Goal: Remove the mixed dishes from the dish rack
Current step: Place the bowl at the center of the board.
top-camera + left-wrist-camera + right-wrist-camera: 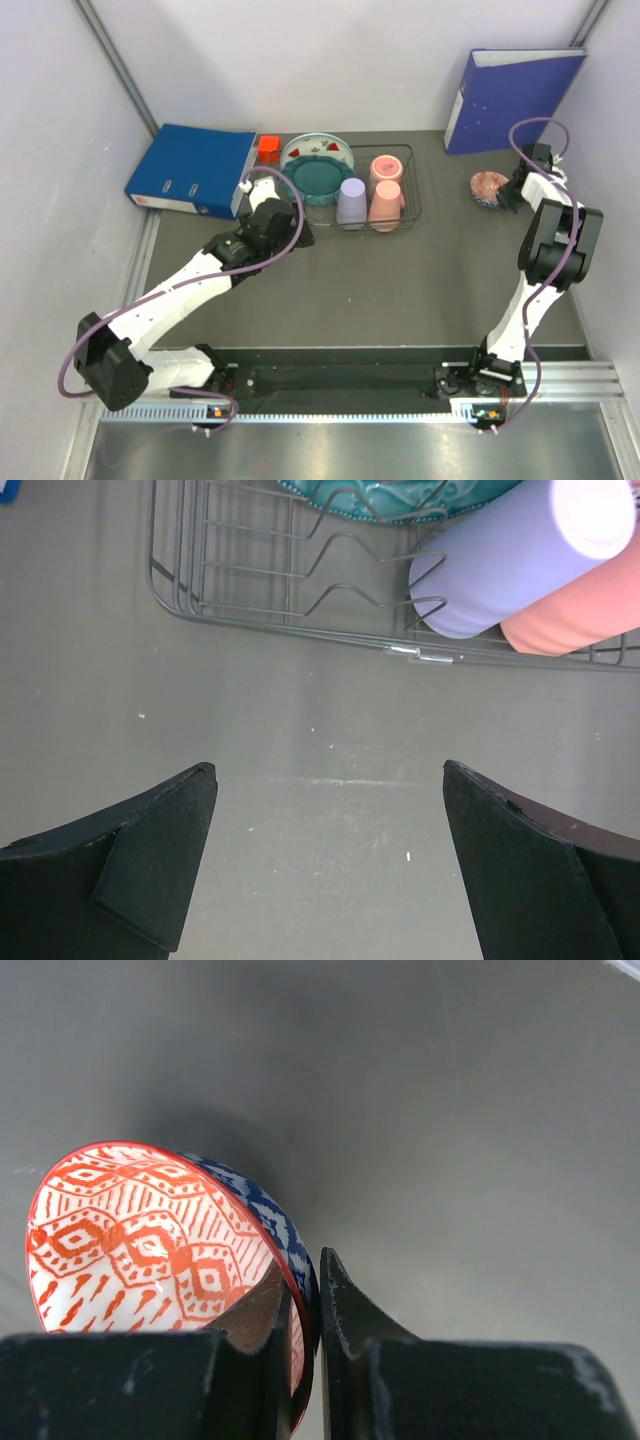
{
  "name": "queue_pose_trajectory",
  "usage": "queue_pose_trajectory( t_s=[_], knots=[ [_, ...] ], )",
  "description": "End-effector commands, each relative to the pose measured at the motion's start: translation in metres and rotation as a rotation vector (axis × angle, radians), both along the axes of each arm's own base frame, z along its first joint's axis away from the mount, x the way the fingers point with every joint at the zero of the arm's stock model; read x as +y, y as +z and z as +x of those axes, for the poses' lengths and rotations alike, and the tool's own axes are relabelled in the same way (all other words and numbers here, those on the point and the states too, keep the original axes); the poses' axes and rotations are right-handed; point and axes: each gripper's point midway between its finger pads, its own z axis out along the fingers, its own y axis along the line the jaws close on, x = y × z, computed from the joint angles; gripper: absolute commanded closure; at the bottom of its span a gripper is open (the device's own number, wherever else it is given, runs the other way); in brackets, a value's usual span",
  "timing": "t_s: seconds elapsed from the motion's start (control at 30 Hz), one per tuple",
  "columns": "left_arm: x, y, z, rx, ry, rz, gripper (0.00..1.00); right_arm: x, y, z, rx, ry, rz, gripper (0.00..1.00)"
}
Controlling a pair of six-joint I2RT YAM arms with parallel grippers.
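The dark wire dish rack (pixel 412 205) holds a teal scalloped plate (pixel 317 179), a white plate with red marks (pixel 316 152), a lavender cup (pixel 351 203) and two salmon-pink cups (pixel 386 205). My left gripper (pixel 292 236) is open and empty just outside the rack's near-left corner (pixel 165 590); the lavender cup (pixel 510 565) lies ahead in the left wrist view. My right gripper (pixel 512 192) is shut on the rim of the small patterned bowl (pixel 487 187), right of the rack. In the right wrist view the bowl (pixel 150 1240) has its rim between the fingers (pixel 345 1310).
A blue ring binder (pixel 192 168) lies flat at the back left, with a small red cube (pixel 268 148) beside it. Another blue binder (pixel 512 98) stands against the back right wall. White walls close in on both sides.
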Motion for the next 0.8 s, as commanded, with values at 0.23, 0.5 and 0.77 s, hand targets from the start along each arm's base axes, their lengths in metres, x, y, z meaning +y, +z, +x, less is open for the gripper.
queue_pose_trajectory(
  t_s=[0.23,0.5,0.77],
  knots=[
    [-0.013,0.012,0.014,-0.025,0.005,-0.038,0.01,-0.011,-0.005,0.034,-0.091,0.045,0.037,0.91],
    [-0.012,0.012,0.013,-0.025,0.003,-0.033,0.01,-0.006,0.006,0.03,-0.125,0.048,0.049,0.5],
    [-0.009,0.02,0.011,-0.047,-0.004,-0.038,0.01,0.018,0.108,0.03,-0.388,0.038,0.116,0.45]
  ],
)
